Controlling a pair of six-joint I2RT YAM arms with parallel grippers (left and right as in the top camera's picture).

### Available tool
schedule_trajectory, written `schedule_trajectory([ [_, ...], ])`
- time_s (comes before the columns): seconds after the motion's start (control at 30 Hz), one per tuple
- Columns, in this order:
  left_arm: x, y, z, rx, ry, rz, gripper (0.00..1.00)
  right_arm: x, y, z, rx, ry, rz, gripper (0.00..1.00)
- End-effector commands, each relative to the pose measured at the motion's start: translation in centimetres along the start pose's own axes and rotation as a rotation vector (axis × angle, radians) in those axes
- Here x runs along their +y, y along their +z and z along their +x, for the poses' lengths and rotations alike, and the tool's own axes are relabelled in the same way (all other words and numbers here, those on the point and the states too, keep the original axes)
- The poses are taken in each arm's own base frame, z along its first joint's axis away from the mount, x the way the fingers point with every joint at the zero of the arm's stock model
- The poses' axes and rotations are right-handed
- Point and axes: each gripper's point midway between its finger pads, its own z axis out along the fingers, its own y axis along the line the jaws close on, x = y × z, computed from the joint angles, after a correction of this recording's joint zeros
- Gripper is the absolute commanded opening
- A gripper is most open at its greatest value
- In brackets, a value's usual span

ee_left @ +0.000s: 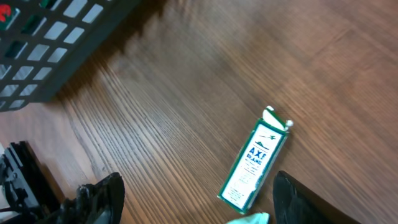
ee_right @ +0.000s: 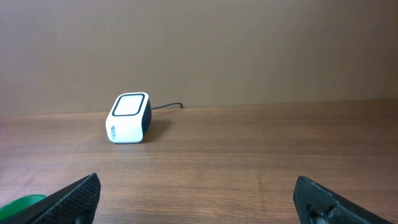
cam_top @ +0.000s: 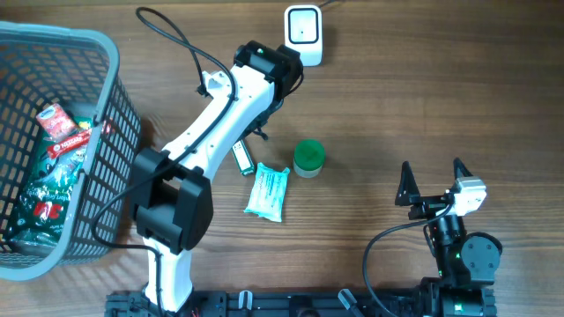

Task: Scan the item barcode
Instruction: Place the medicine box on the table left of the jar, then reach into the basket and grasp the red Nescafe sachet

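left gripper (ee_left: 198, 200): open wide, holds nothing; 2 dark fingertips (ee_left: 102, 196) show at the bottom corners of the left wrist view, above the table
item: green-and-white box (ee_left: 255, 165) printed "AXE", lying flat on the wooden table (cam_top: 423, 88), set diagonally, white flap end pointing up-right
item vs left gripper: box sits between the 2 fingers in the wrist view, nearer the right-hand one; contact with that finger cannot be told
item in overhead: box (cam_top: 244, 159) just beside the white left arm (cam_top: 216, 114), partly tucked under its edge, mid-table
scanner (cam_top: 302, 33): white with a dark window, top centre of the table, cable running off the top edge; well apart from the box
scanner in right wrist view: scanner (ee_right: 129, 117) stands upright at left of centre, against a plain wall
right gripper (cam_top: 432, 167): fully open, empty, parked at the lower right, well apart from all items
right wrist view: 2 black fingertips (ee_right: 74, 196) at the bottom corners, bare wood between them
teal packet (cam_top: 267, 191): flat on the table, just below-right of the box
green round container (cam_top: 308, 158): just right of the packet's top end, near the box
basket (cam_top: 106, 53): grey mesh, far left, holds red-and-green packets (cam_top: 55, 150); its corner shows at the top left of the left wrist view
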Motion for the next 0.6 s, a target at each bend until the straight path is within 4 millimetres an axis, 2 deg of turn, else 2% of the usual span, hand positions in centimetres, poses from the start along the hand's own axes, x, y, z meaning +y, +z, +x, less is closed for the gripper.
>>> schedule_trajectory([
  [0.0, 1.1, -0.3, -0.7, -0.023, -0.032, -0.016, 0.75, 0.0, 0.0, -0.2, -0.008, -0.008, 0.003, 1.0],
  [0.1, 2.8, -3.9, -4.3, -0.108, -0.111, 0.063, 0.89, 0.0, 0.0, -0.2, -0.008, -0.008, 0.003, 1.0],
  [0.17, 4.9, -8.3, -8.5, -0.215, -0.223, 0.183, 1.0, 0.0, 0.0, -0.2, -0.008, -0.008, 0.003, 1.0],
  [0.2, 6.4, -10.4, -10.5, -0.265, -0.297, 0.24, 1.0, 0.0, 0.0, -0.2, -0.008, -0.008, 0.003, 1.0],
  [0.23, 8.9, -13.2, -13.3, -0.33, -0.406, 0.312, 1.0, 0.0, 0.0, -0.2, -0.008, -0.008, 0.003, 1.0],
  [0.27, 11.1, -14.9, -15.2, -0.371, -0.495, 0.358, 1.0, 0.0, 0.0, -0.2, -0.008, -0.008, 0.003, 1.0],
  [0.3, 12.5, -15.6, -16.3, -0.39, -0.549, 0.379, 1.0, 0.0, 0.0, -0.2, -0.008, -0.008, 0.003, 1.0],
  [0.33, 14.9, -16.4, -17.8, -0.413, -0.633, 0.406, 1.0, 0.0, 0.0, -0.2, -0.008, -0.008, 0.003, 1.0],
  [0.4, 19.2, -16.3, -20.1, -0.439, -0.78, 0.403, 1.0, 0.0, 0.0, -0.2, -0.008, -0.007, 0.003, 1.0],
  [0.43, 21.4, -15.4, -21.1, -0.44, -0.846, 0.372, 1.0, 0.0, 0.0, -0.2, -0.008, -0.008, 0.003, 1.0],
  [0.47, 23.9, -13.3, -22.2, -0.405, -0.928, 0.321, 1.0, 0.0, 0.0, -0.2, -0.008, -0.008, 0.003, 1.0],
  [0.5, 25.1, -11.4, -22.7, -0.353, -0.973, 0.289, 1.0, 0.0, 0.0, -0.2, -0.008, -0.008, 0.003, 1.0],
  [0.57, 26.1, -8.4, -23.1, -0.249, -1.029, 0.258, 1.0, 0.0, 0.0, -0.2, -0.008, -0.008, 0.003, 1.0],
])
